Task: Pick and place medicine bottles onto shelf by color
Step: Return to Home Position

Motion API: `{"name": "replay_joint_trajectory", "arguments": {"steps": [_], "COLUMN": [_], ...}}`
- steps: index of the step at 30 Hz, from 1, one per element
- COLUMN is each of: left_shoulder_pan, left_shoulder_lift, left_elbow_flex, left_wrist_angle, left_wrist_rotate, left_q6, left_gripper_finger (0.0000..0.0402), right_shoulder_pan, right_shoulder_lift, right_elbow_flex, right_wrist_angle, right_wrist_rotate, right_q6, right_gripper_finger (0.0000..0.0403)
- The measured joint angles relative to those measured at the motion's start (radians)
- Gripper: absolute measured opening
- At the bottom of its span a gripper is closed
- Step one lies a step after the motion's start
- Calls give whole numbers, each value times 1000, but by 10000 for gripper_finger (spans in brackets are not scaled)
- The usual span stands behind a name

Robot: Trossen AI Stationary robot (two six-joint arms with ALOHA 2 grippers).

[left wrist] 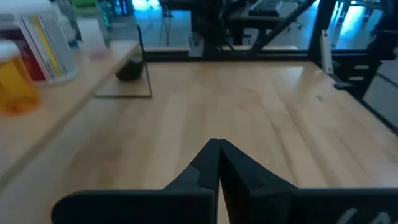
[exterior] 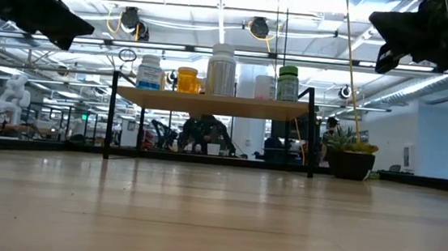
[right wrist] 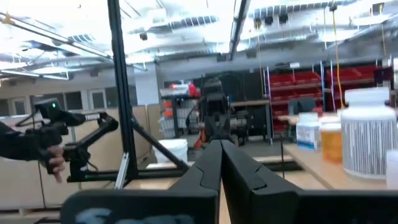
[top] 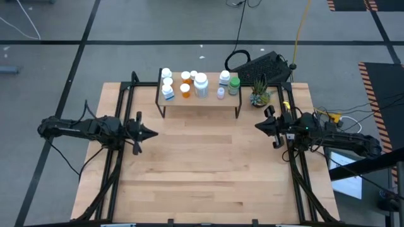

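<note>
Several medicine bottles [top: 201, 84] stand upright on the shelf [top: 199, 101], a light-wood board on black legs at the table's far middle. Blue-white ones stand at its left end [top: 167, 92], orange ones [top: 185, 90] beside them, a large white one in the middle, a green-capped one [top: 234, 86] at the right end. In the low view the bottles [exterior: 221, 69] line the shelf top [exterior: 210, 101]. My left gripper [top: 153, 133] hovers shut over the table's left side, empty. My right gripper [top: 257, 125] hovers shut over the right side, empty. Both show shut in their wrist views [left wrist: 217, 149] [right wrist: 219, 149].
A small potted plant [top: 259, 96] stands right of the shelf near the far right corner. A black chair and cable [top: 262, 66] are beyond the far edge. The wooden tabletop [top: 202, 170] stretches bare between the arms and toward the near edge.
</note>
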Motion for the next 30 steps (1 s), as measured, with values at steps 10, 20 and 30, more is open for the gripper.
{"name": "replay_joint_trajectory", "arguments": {"steps": [10, 20, 30], "left_shoulder_pan": [7, -4, -4], "left_shoulder_lift": [-67, -251, -268], "left_elbow_flex": [8, -2, -152], "left_wrist_angle": [37, -7, 234], "left_wrist_rotate": [12, 85, 62], "left_q6": [43, 141, 143], "left_gripper_finger": [21, 17, 6], "right_shoulder_pan": [0, 1, 2], "right_shoulder_lift": [0, 2, 1], "right_elbow_flex": [-2, -3, -3], "right_wrist_angle": [-22, -159, -91], "right_wrist_rotate": [29, 103, 101], "right_q6": [65, 48, 227], "right_gripper_finger": [0, 0, 0]}}
